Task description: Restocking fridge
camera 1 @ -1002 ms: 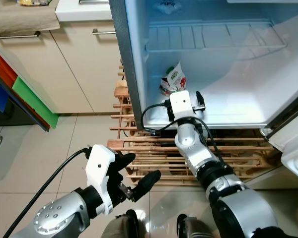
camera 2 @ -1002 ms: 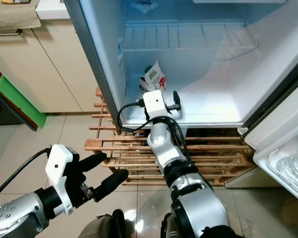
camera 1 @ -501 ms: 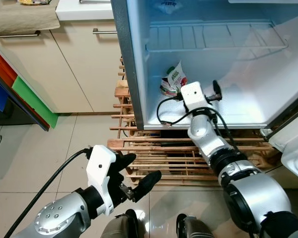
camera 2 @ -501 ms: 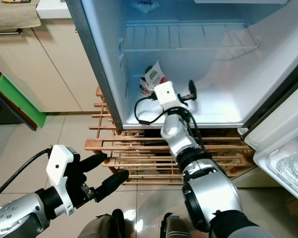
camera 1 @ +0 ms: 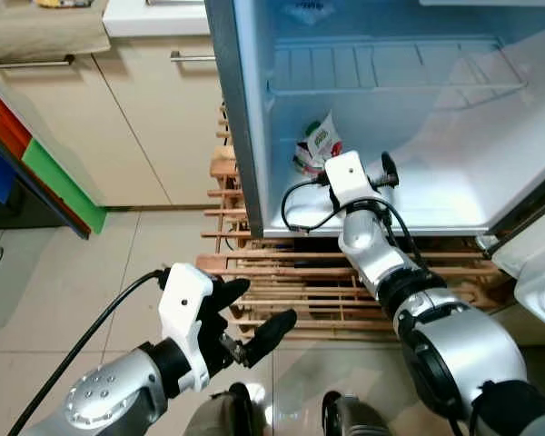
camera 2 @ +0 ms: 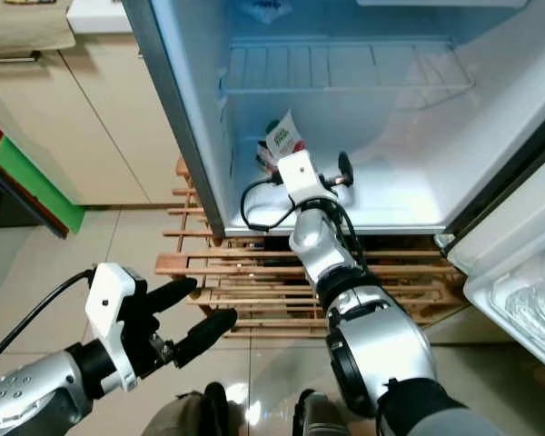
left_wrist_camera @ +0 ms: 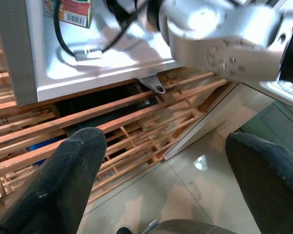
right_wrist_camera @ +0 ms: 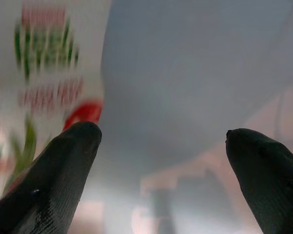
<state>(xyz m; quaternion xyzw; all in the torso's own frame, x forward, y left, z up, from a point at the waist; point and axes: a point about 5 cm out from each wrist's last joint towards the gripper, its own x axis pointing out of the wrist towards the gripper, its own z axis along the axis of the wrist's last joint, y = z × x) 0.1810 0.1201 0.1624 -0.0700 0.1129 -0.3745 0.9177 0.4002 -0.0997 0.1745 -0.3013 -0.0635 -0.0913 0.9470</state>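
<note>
A white carton (camera 1: 316, 145) with green and red print stands on the floor of the open fridge (camera 1: 436, 195), near its left wall. My right arm (camera 1: 363, 241) reaches into the fridge, its wrist just right of the carton. In the right wrist view my right gripper (right_wrist_camera: 158, 132) is open with nothing between the fingers, and the blurred carton (right_wrist_camera: 44, 63) lies beside one finger. My left gripper (camera 1: 259, 307) is open and holds nothing, high over the tiled floor in front of the fridge. In the left wrist view the carton's base (left_wrist_camera: 71, 10) shows at the fridge's edge.
The fridge stands on a wooden slatted pallet (camera 1: 282, 272). A wire shelf (camera 1: 391, 68) spans the fridge above the carton. The open fridge door (camera 1: 536, 263) is at the right. Beige cabinets (camera 1: 145, 118) and coloured bins (camera 1: 54, 182) are at the left.
My right wrist has shifted to the right inside the fridge, then back a little to the left. The carton and my left gripper have stayed put.
</note>
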